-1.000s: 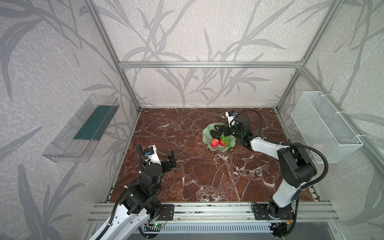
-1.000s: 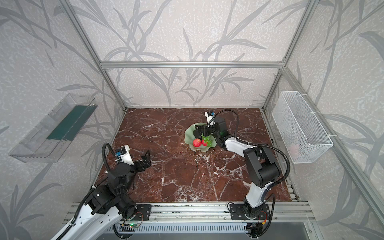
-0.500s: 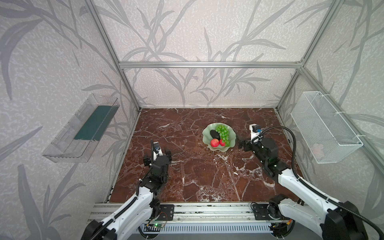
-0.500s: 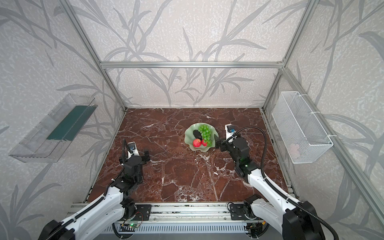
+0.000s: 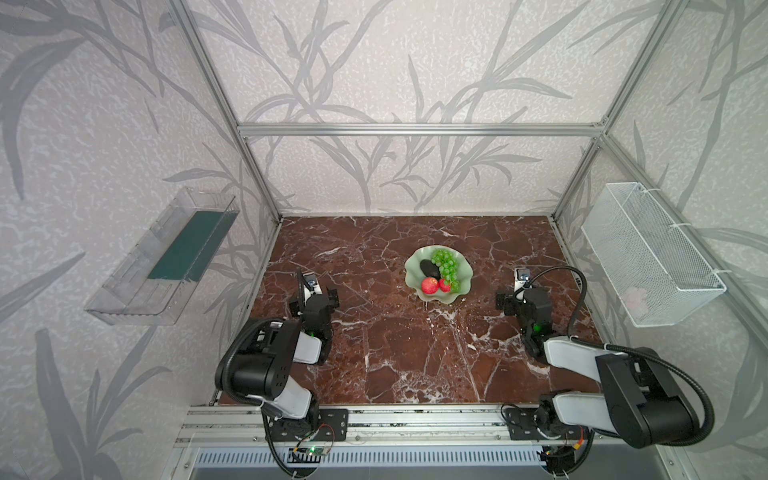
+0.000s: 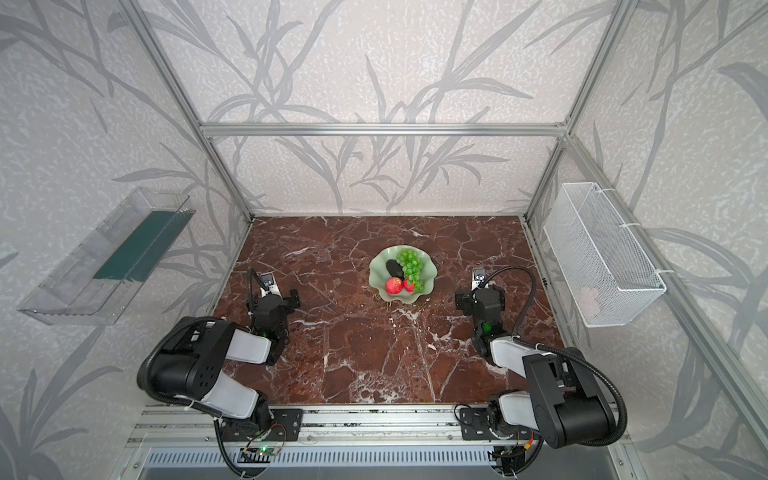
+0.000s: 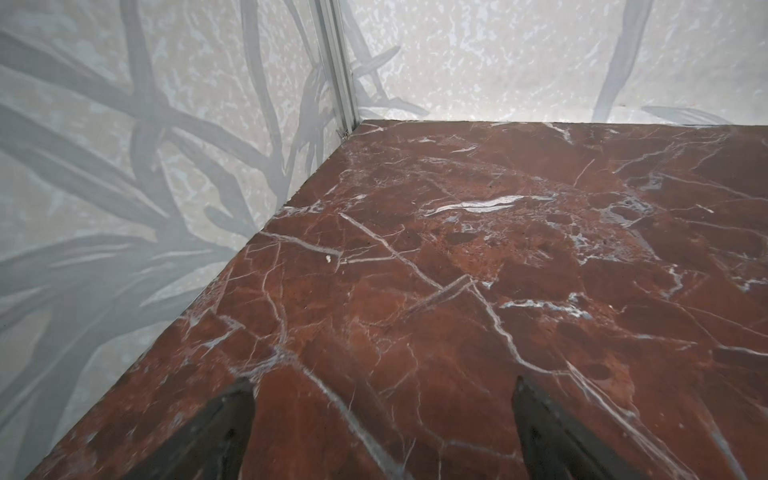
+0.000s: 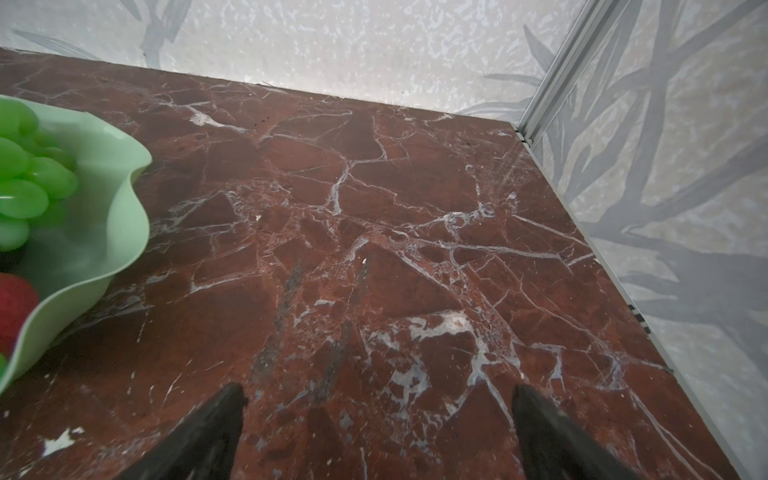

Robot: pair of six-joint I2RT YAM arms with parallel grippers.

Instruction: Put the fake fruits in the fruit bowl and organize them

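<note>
The pale green fruit bowl [image 5: 411,270] [image 6: 376,274] stands mid-table with the fake fruits inside: green grapes [image 5: 445,264] [image 6: 409,266], a dark avocado [image 5: 429,268] [image 6: 394,268] and two red apples [image 5: 429,286] [image 5: 444,285] at its near side. My left gripper [image 5: 313,300] [image 7: 382,381] is open and empty over bare marble, well left of the bowl. Off to the bowl's right, my right gripper [image 5: 521,297] [image 8: 378,388] is open and empty. The right wrist view shows the bowl's rim [image 8: 124,216], grapes [image 8: 25,183] and an apple [image 8: 12,303] off to one side of the jaws.
A clear plastic tray [image 5: 166,257] hangs on the left wall and a white wire basket [image 5: 648,253] on the right wall. Aluminium posts stand at the back corners [image 7: 336,62] [image 8: 552,79]. A metal rail [image 5: 415,419] runs along the table's front edge.
The right gripper has drawn back from the bowl to its right side. Both arms have folded back toward the front rail. The fruits lie still in the bowl.
</note>
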